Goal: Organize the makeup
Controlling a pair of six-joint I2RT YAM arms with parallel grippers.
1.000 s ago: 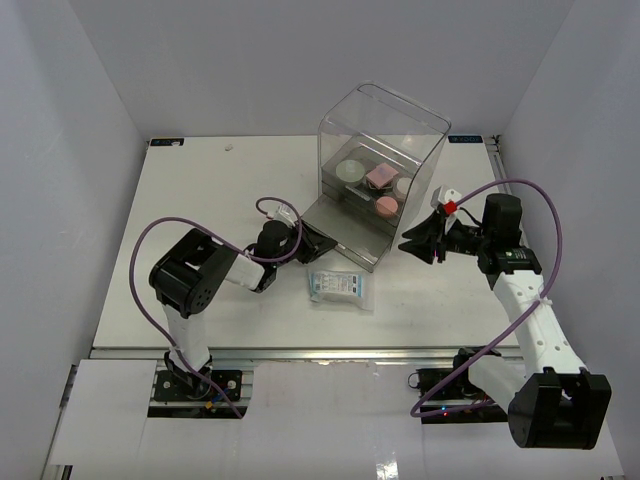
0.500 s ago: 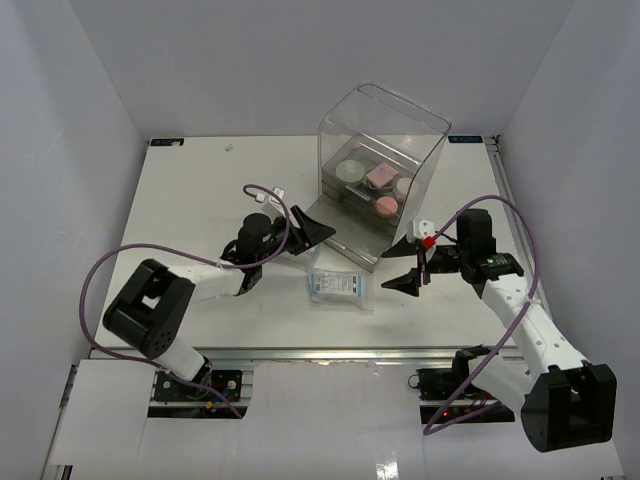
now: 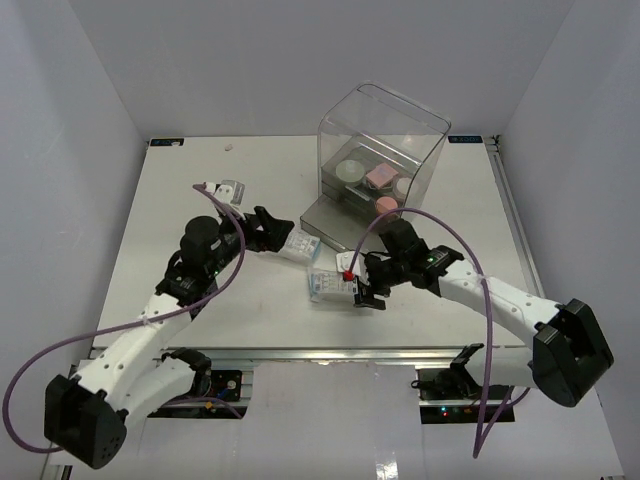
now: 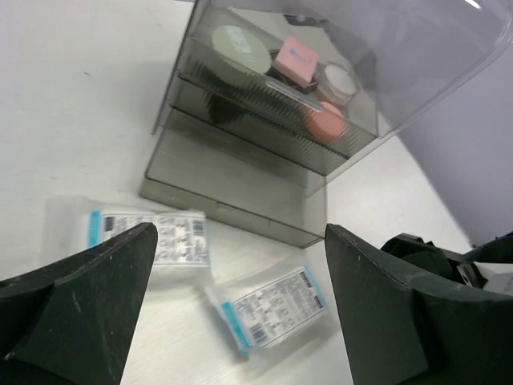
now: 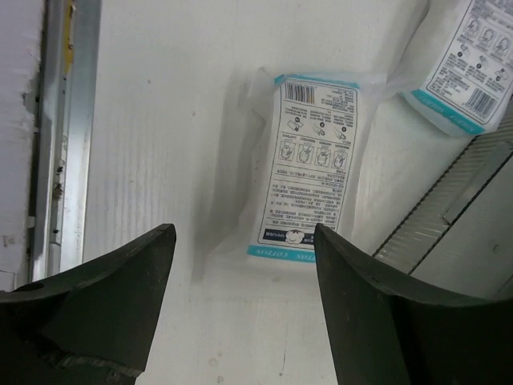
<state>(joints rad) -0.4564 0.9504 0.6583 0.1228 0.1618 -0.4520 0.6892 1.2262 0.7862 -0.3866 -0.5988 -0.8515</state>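
A clear box (image 3: 382,150) with grey drawers stands toward the far right of the worktop (image 3: 190,190). Its lowest drawer (image 3: 335,222) juts out on the side facing the arms. Inside the box, on the upper level, lie a pale round pad (image 3: 350,170), a pink square puff (image 3: 379,176) and a white round pad (image 3: 403,186). A pink round puff (image 3: 386,205) sits at the edge nearest the arms. In the left wrist view a dark shape shows through the drawer under the pale pad; it may be a brush, but the smoked plastic is too dim to be sure.

Two white-blue sachets lie flat on the worktop in front of the box. The first sachet (image 3: 299,245) lies just beside the left corner of the jutting drawer. The second sachet (image 3: 332,287) lies a little further from the box, on the arms' side, its wrapper touching the first's at a corner.

The left claw (image 3: 278,231) hangs beside the first sachet, fingers spread wide and holding nothing. The right claw (image 3: 361,289) hangs at the right end of the second sachet, fingers also apart and empty, with the sachet lying between them in the right wrist view.
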